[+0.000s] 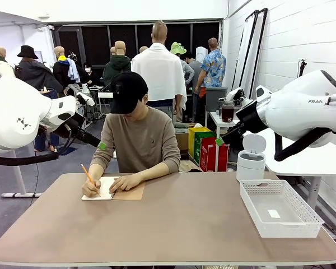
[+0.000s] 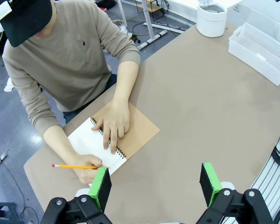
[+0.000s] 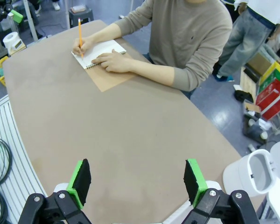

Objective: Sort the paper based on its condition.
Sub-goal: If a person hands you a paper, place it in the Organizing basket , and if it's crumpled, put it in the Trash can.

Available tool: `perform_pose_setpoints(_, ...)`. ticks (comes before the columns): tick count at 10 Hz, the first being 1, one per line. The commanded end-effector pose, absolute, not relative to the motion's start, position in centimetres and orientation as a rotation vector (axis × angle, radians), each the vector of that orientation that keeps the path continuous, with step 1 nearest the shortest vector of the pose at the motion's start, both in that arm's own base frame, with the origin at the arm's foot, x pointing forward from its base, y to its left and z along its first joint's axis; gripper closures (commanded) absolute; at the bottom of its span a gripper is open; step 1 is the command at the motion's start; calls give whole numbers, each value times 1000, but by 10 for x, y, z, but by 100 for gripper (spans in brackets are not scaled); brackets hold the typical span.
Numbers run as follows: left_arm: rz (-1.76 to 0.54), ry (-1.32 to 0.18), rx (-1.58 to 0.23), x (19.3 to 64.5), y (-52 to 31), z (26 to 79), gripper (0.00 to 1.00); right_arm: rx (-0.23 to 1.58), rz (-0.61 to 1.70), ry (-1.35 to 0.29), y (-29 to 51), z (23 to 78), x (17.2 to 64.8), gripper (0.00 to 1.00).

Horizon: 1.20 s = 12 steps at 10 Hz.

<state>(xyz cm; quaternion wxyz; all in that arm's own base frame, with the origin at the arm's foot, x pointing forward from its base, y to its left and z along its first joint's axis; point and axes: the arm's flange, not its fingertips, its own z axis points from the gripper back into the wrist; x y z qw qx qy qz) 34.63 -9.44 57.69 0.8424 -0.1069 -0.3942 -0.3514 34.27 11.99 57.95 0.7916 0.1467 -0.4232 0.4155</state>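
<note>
Jaws on both arms gaping wide, nothing held, over bare tabletop [image 3: 107,130]. Further out, the paper [image 2: 84,142]: a white page in the open notebook [image 2: 140,130], pinned under the person's hand [image 2: 113,123], pencil [image 2: 74,166] on it. Thin, limp, light stuff, I'd say: pinch a free edge gently or it creases. Condition looks flat, uncreased; slip [image 1: 274,213] in the basket [image 1: 291,230] unclear

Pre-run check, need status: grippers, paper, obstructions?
Left gripper open, empty. Right gripper open, empty. Person writing with pencil on page of notebook. Basket at table's right.
</note>
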Motion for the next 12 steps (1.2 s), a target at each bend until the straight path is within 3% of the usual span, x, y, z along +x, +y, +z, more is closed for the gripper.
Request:
perform_pose_setpoints(1,-755,-830,-235,345,-94,577,0,318,896,-910,119,579,343,0)
perform_pose_setpoints(12,-755,-830,-235,345,-94,577,0,318,896,-910,119,579,343,0)
